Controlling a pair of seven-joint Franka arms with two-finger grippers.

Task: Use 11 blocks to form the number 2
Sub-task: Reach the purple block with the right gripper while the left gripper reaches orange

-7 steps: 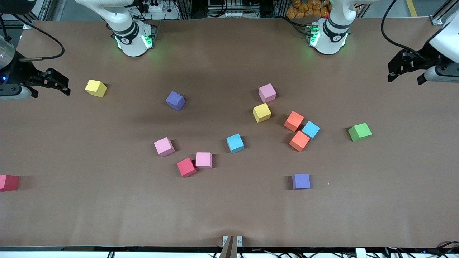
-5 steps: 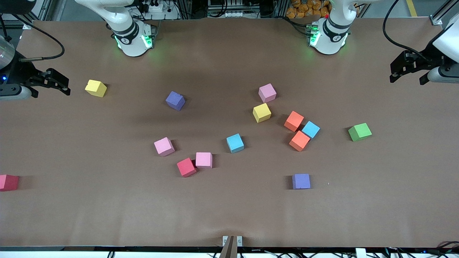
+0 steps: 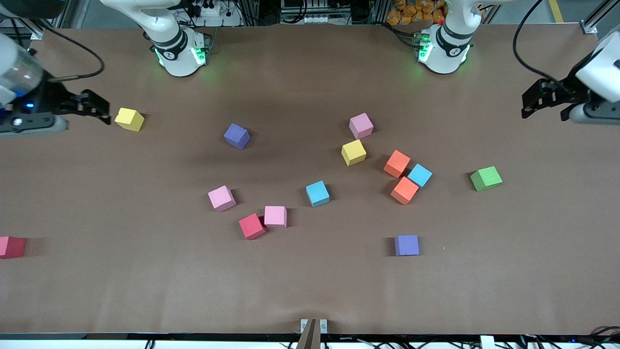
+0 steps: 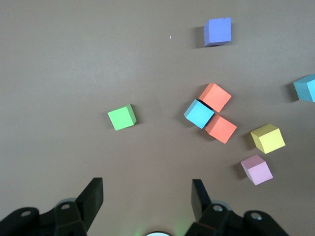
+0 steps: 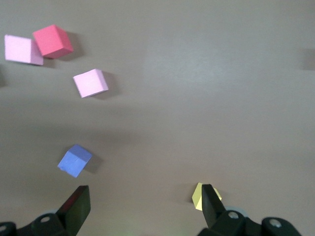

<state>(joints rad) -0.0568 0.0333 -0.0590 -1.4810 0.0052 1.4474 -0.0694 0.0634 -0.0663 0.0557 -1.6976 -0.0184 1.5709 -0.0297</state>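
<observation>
Blocks lie scattered on the brown table. Two orange blocks (image 3: 396, 163) (image 3: 404, 190) touch a light blue one (image 3: 419, 175). Close by sit a yellow block (image 3: 353, 152) and a pink one (image 3: 361, 125). Around the middle lie another light blue block (image 3: 317, 193), a purple block (image 3: 237, 135), two pink ones (image 3: 221, 198) (image 3: 275, 216) and a red one (image 3: 251, 226). A second purple block (image 3: 406, 245) lies nearer the camera. My right gripper (image 3: 99, 110) hangs open beside a second yellow block (image 3: 129, 119); that block (image 5: 198, 195) shows beside one finger (image 5: 210, 199). My left gripper (image 3: 545, 107) hangs open and empty at the left arm's end.
A green cube (image 3: 486, 178) sits alone toward the left arm's end and also shows in the left wrist view (image 4: 122, 117). Another red block (image 3: 10, 246) lies at the table's edge toward the right arm's end. Both robot bases (image 3: 181, 51) (image 3: 443, 46) stand along the table's back.
My right gripper has moved in toward the yellow block near the right arm's end. My left gripper has shifted only slightly. No block has moved.
</observation>
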